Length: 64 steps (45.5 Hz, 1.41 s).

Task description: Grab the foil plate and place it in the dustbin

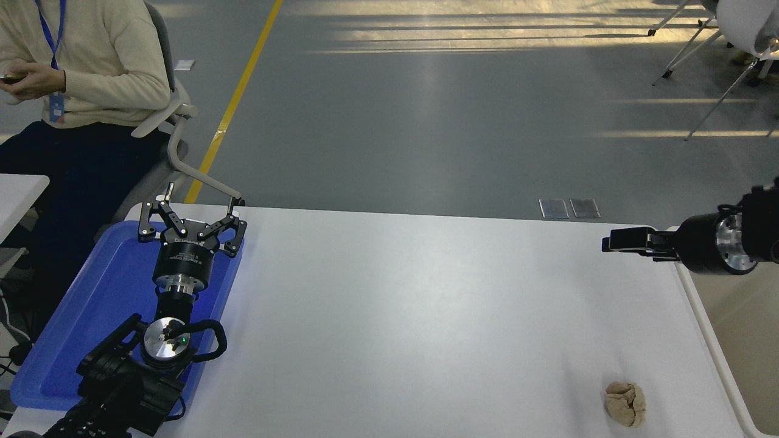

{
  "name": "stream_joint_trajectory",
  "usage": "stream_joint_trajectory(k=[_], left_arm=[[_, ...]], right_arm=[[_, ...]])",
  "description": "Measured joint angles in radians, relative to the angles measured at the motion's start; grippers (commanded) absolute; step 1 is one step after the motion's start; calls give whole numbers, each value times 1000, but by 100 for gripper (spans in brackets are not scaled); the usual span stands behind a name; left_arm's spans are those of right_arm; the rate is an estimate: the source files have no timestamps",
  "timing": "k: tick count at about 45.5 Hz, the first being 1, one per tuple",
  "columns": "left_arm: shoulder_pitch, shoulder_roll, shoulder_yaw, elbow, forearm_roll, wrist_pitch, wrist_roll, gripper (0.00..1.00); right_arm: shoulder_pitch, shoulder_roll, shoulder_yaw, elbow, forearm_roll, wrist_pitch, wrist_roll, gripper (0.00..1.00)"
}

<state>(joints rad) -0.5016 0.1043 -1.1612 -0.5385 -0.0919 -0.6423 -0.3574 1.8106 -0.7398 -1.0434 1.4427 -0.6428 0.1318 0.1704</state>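
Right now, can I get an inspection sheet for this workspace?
Surface: white table, mostly bare.
Job's things: foil plate, nothing seen; large off-white-rimmed dustbin at the right edge.
Clutter: small tan wadded paper ball; flat blue plastic tray.
Grippers: left gripper open, over the tray; right gripper side-on, nothing visibly held, above the table's right end.
Cables: black cable looping on the left arm.
Surroundings: seated person, grey floor, yellow line.

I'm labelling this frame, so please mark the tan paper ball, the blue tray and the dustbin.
Small tan wadded paper ball [625, 403], head view, its crumpled middle.
Flat blue plastic tray [112, 292], head view, bare floor.
Large off-white-rimmed dustbin [709, 340], head view, its pale left rim.
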Motion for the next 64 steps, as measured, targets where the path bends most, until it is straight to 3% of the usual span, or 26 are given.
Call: stream_joint_trajectory(k=[21, 29, 40, 64], left_arm=[[0, 0, 0, 0, 0, 1, 0, 100], [0, 0, 0, 0, 0, 1, 0, 100], [0, 0, 0, 0, 0, 1, 0, 100], [0, 0, 0, 0, 0, 1, 0, 100]], right_arm=[[236, 248, -143, 132, 141, 6, -10, 100], [319, 329, -157, 174, 203, 29, -60, 100], [420, 391, -162, 210, 285, 108, -115, 100], [583, 457, -205, 265, 382, 250, -139, 100]])
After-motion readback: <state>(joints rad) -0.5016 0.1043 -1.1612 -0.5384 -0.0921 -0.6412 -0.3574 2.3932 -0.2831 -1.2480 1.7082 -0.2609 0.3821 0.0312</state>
